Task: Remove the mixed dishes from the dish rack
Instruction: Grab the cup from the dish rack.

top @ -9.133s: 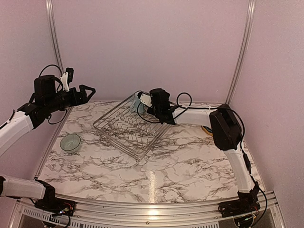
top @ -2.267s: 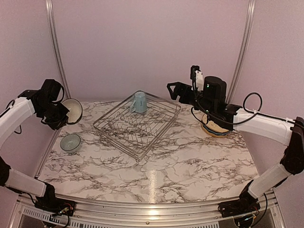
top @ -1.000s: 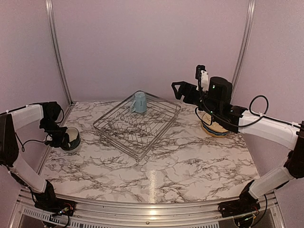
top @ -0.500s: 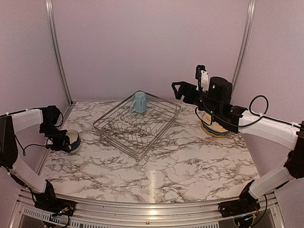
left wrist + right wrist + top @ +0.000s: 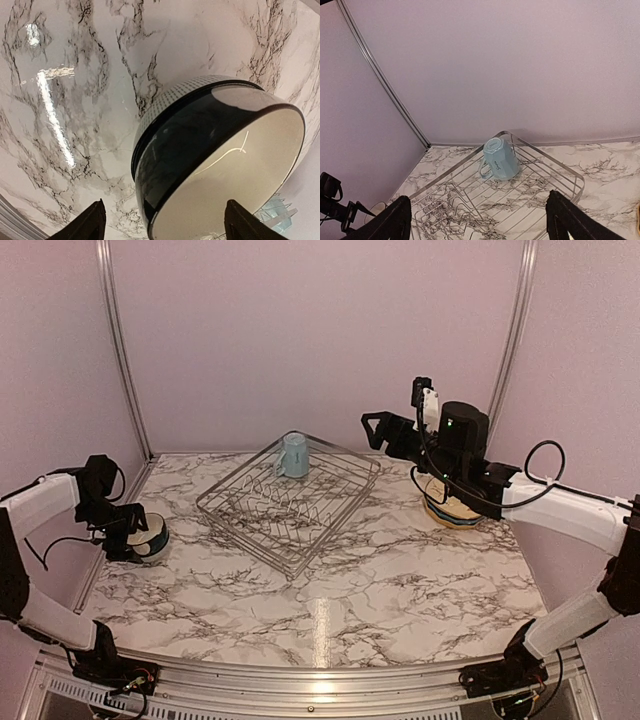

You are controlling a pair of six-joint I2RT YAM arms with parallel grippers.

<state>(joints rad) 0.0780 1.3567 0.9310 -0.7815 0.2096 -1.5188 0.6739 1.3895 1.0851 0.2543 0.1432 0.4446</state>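
The dish rack [image 5: 285, 502] is a silver wire basket at the table's back middle, also in the right wrist view [image 5: 547, 157]. A pale blue mug [image 5: 293, 455] stands upside down in its far corner [image 5: 500, 159]. My left gripper [image 5: 130, 537] is low at the table's left edge, open, its fingertips [image 5: 92, 222] wide on either side of the dark teal and white bowl [image 5: 220, 150], which lies tilted [image 5: 153, 537]. A pale green edge [image 5: 280, 220] shows under it. My right gripper [image 5: 385, 430] is open and empty, raised right of the rack. The stacked plates [image 5: 452, 512] lie under the right arm.
The marble table [image 5: 400, 580] is walled by pink panels with metal posts at the back corners [image 5: 115, 340]. The rack's upright tines [image 5: 455, 200] stand bare. The table's left edge runs close beside the bowls.
My left gripper brought the teal bowl down from the air to the pale bowl's spot at the left, opened, and has drawn back slightly. The right arm has stayed still for the last second.
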